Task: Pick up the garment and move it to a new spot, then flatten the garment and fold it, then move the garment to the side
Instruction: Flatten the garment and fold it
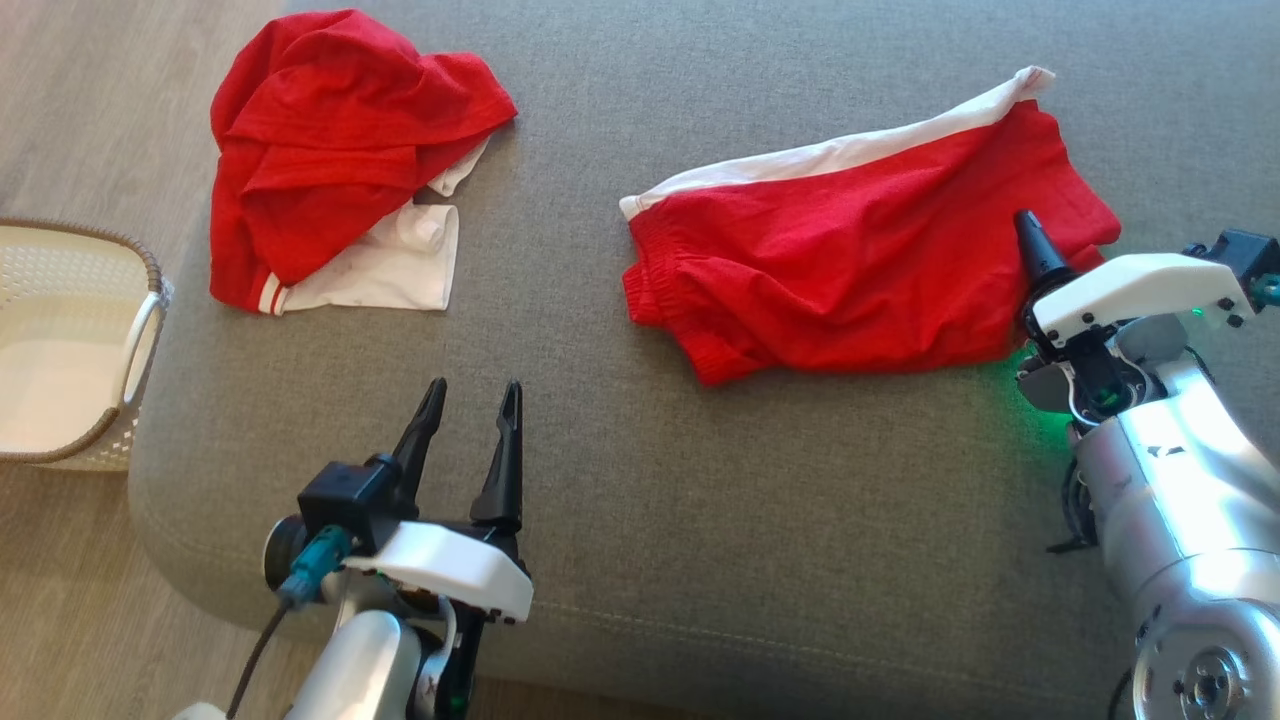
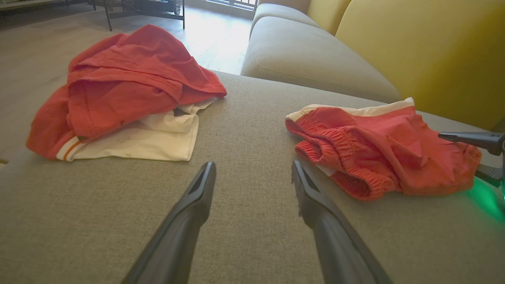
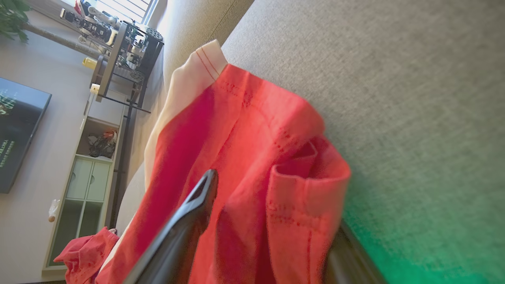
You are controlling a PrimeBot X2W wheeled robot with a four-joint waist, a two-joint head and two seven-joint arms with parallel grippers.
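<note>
Head view shows a broad grey woven-fabric cushion (image 1: 700, 500) with two pieces of clothing on it. The red mesh shorts with a white side stripe and elastic waistband (image 1: 860, 270) lie on the cushion's right half, loosely spread and wrinkled. The waistband points toward the cushion's middle and the white stripe runs along the far side. A crumpled red and white shirt (image 1: 340, 150) sits well apart from them, at the cushion's far left corner. A cream perforated plastic basket with a brown rim (image 1: 60, 330) stands on the wooden floor just off the cushion's left edge.

The left gripper (image 1: 475, 390) hovers over the cushion's near left part. Its two dark fingers are spread wide, with nothing between them and bare fabric below.

The right gripper (image 3: 276, 201) is at the shorts' right end, near the cushion's right side. Its jaws stand wide apart and straddle a red hemmed leg opening. One finger (image 3: 197, 201) lies over the cloth and the other is mostly hidden beneath the hem. The cloth lies between the fingers but is not pinched. A green glow falls on the cushion beside this gripper.
</note>
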